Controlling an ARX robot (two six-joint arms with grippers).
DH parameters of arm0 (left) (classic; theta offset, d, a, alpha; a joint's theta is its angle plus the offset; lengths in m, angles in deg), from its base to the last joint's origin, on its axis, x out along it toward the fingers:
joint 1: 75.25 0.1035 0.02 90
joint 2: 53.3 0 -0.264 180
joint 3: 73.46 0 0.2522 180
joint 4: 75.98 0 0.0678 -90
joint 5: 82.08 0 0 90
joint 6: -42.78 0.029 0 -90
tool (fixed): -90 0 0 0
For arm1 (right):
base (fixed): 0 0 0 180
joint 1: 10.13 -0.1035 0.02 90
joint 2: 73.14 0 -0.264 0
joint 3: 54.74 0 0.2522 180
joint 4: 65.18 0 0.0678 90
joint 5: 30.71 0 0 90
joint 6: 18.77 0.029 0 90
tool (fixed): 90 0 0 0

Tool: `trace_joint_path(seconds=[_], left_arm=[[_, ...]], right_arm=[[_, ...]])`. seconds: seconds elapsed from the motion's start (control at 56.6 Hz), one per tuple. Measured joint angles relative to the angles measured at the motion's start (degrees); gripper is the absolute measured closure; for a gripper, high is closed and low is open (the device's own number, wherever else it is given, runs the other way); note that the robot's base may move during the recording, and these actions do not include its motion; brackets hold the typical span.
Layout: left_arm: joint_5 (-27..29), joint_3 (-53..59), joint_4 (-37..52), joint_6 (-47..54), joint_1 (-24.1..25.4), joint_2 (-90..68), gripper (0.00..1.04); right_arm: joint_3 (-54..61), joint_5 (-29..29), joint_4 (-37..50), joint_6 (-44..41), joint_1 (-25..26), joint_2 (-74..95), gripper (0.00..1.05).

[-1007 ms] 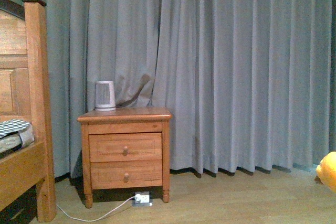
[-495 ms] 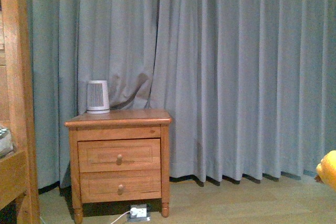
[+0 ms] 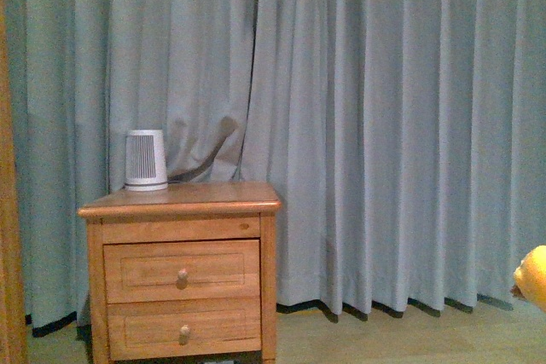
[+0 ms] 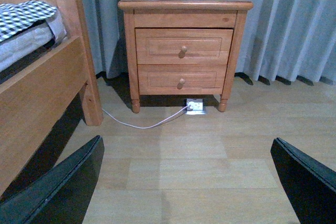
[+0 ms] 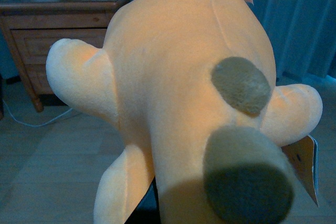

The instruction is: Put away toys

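The plush toy (image 5: 178, 77), a soft orange-yellow animal with grey-green patches and paper tags, fills the right wrist view. My right gripper (image 5: 146, 211) is shut on it and shows only as a dark sliver under the plush body. In the front view a small orange part of the toy (image 3: 533, 277) pokes in at the right edge. My left gripper (image 4: 186, 182) hangs open above the wooden floor, its two black fingers (image 4: 63, 182) far apart with nothing between them.
A wooden two-drawer nightstand (image 3: 183, 270) stands against a grey curtain (image 3: 384, 125), with a small white slatted device (image 3: 146, 160) on top. In the left wrist view a wooden bed frame (image 4: 37, 93) with checked bedding stands beside the nightstand. A power strip (image 4: 195, 106) and white cable lie under it.
The front view has closed in on the nightstand, which looks larger. The bed post has slid almost out at the left edge. The toy's orange part stays at the right edge.
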Motion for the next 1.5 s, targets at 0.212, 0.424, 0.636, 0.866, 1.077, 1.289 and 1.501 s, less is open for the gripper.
trace_joint_path(seconds=[0.212, 0.424, 0.636, 0.866, 1.077, 1.289, 1.501], left_arm=[[0.0, 0.0, 0.0, 0.0, 0.0, 0.0, 0.06], [0.0, 0.0, 0.0, 0.0, 0.0, 0.0, 0.06], [0.0, 0.0, 0.0, 0.0, 0.0, 0.0, 0.06], [0.0, 0.0, 0.0, 0.0, 0.0, 0.1, 0.06], [0.0, 0.0, 0.0, 0.0, 0.0, 0.1, 0.06], [0.4, 0.0, 0.0, 0.0, 0.1, 0.0, 0.06], [0.2, 0.0, 0.0, 0.0, 0.1, 0.0, 0.06]], right_arm=[[0.0, 0.0, 0.0, 0.0, 0.0, 0.0, 0.98], [0.0, 0.1, 0.0, 0.0, 0.0, 0.0, 0.98], [0.0, -0.1, 0.0, 0.0, 0.0, 0.0, 0.98], [0.0, -0.1, 0.0, 0.0, 0.0, 0.0, 0.98], [0.0, -0.1, 0.0, 0.0, 0.0, 0.0, 0.98], [0.0, -0.7, 0.0, 0.0, 0.0, 0.0, 0.98], [0.0, 0.0, 0.0, 0.0, 0.0, 0.0, 0.98]])
